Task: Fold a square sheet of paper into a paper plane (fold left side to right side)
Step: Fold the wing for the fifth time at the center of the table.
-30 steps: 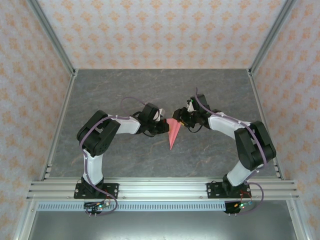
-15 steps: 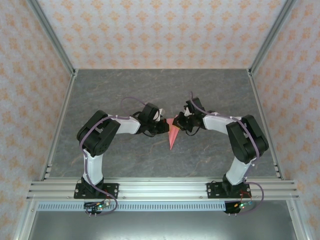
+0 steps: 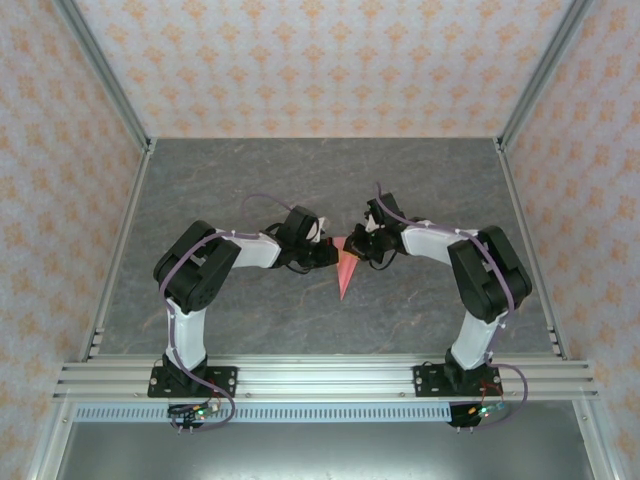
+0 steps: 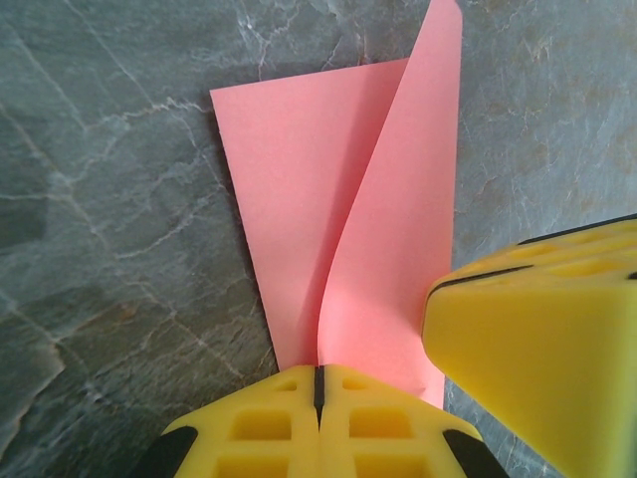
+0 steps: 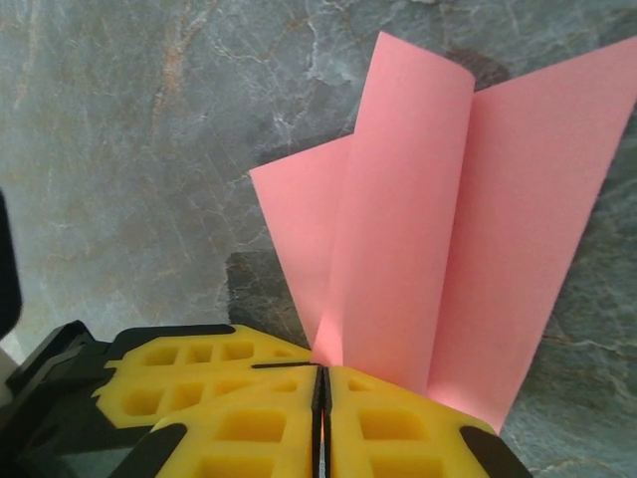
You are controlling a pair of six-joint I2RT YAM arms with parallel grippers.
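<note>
Top external shows me the left gripper (image 3: 328,256) and the right gripper (image 3: 360,246) meeting nose to nose in the middle of the grey table (image 3: 230,180). The pink paper plane (image 3: 346,272) lies between them. Its wide end sits at the fingers and its point aims back toward the arm bases.

On the left wrist view, the left fingers are pressed fully together with their tips at the paper's near edge. I cannot tell whether the sheet is nipped between them or only pinned to the table. Either way I read this arm as the anchor, steadying the flat layer.

A raised flap (image 4: 408,199) curls up off that layer, beside a yellow finger of the right gripper (image 4: 537,349).

On the right wrist view, the right fingers are slightly parted at the base of the flap, which rises straight out of their seam. I judge they are there to press down the folded-over flap.

Count: one paper, showing one flat layer and one lifted flap; two arms; two grippers.
</note>
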